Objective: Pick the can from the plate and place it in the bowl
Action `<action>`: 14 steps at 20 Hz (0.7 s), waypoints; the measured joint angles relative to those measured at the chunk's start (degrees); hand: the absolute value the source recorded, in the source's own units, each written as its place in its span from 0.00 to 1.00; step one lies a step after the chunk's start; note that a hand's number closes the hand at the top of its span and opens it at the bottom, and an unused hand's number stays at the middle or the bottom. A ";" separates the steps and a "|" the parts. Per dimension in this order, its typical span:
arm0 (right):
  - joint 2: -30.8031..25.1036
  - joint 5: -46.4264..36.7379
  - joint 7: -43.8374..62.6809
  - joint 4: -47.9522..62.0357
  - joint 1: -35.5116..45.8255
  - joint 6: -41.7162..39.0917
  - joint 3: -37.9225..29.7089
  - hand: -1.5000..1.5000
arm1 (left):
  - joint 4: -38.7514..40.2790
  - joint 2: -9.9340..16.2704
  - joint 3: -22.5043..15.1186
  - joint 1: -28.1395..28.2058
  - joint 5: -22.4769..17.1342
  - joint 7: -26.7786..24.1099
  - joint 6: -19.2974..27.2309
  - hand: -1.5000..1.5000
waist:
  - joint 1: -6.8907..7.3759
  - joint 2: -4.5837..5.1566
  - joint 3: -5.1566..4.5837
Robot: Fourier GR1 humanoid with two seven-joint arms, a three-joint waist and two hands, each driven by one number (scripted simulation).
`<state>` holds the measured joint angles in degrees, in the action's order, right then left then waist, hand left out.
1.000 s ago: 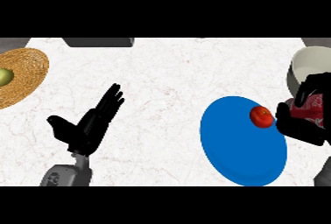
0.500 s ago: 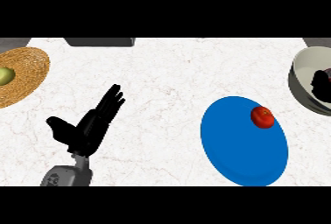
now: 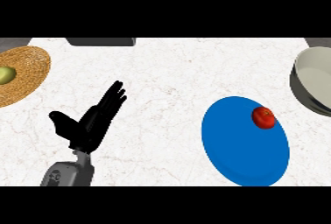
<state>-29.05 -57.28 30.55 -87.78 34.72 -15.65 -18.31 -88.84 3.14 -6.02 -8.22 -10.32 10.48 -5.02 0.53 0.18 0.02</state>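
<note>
The robot's left hand (image 3: 87, 124) rests open above the pale marbled counter top (image 3: 168, 70) at the lower left of the head view, its fingers (image 3: 111, 99) straight and held together, pointing up and slightly right, the thumb spread out to the left, holding nothing; its grey forearm (image 3: 68, 174) comes in from the lower edge. The right hand shows nowhere in the view. Well to the right of the left hand lies a round blue plate (image 3: 242, 146), and on its upper right part sits a small red tomato-like fruit (image 3: 263, 117). No can is visible on that plate or anywhere else in the view. Further right and higher, at the right edge, stands a grey-rimmed bowl with a pale inside (image 3: 315, 81), partly cut off by the frame; what shows of its inside holds nothing. Up and to the left of the hand, at the left edge, lies a round woven straw-coloured plate (image 3: 29, 70) with a yellow-green fruit (image 3: 5, 75) on it. A dark grey flat object (image 3: 101, 41) lies at the counter's far edge, above the hand.
</note>
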 measured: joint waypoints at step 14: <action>-9.63 -6.74 -14.75 46.27 9.85 17.95 -3.20 0.00 | 0.24 -0.63 -0.79 0.15 0.64 -1.62 -1.17 0.50 | 2.17 0.82 0.09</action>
<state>-38.68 -64.02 15.80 -41.51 44.57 2.30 -21.51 -88.60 2.51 -6.81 -8.06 -9.68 8.86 -6.19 2.70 1.00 0.11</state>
